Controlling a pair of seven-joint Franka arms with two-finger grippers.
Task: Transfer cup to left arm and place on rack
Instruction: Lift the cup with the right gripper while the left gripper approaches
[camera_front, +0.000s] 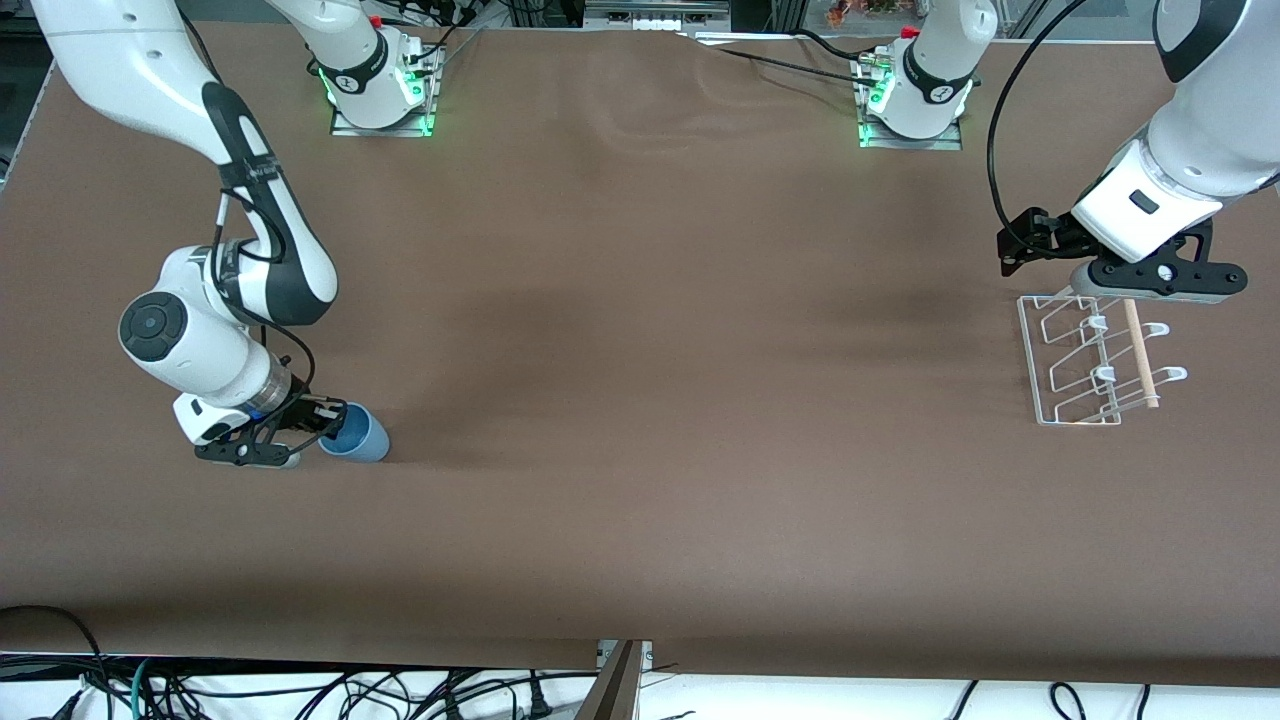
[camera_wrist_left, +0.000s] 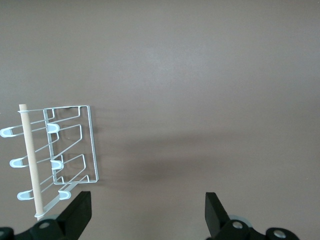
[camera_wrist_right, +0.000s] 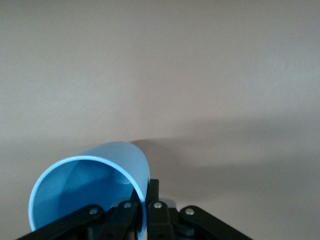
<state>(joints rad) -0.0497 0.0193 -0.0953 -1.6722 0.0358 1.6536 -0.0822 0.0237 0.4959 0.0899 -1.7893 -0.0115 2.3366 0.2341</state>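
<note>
The light-blue cup (camera_front: 357, 435) is upright near the right arm's end, its mouth turned toward my right gripper (camera_front: 325, 420). That gripper is shut on the cup's rim (camera_wrist_right: 143, 192), one finger inside the mouth and one outside the wall. The white wire rack (camera_front: 1085, 365) with its wooden dowel stands at the left arm's end of the table. My left gripper (camera_front: 1095, 300) hovers over the rack's edge nearest the arm bases, wide open and empty; in the left wrist view the rack (camera_wrist_left: 70, 150) lies beside one finger (camera_wrist_left: 80, 210).
The brown table cloth (camera_front: 640, 400) stretches between cup and rack. The two arm bases (camera_front: 380, 90) stand with green lights along the edge farthest from the front camera. Cables (camera_front: 300, 690) hang below the nearest table edge.
</note>
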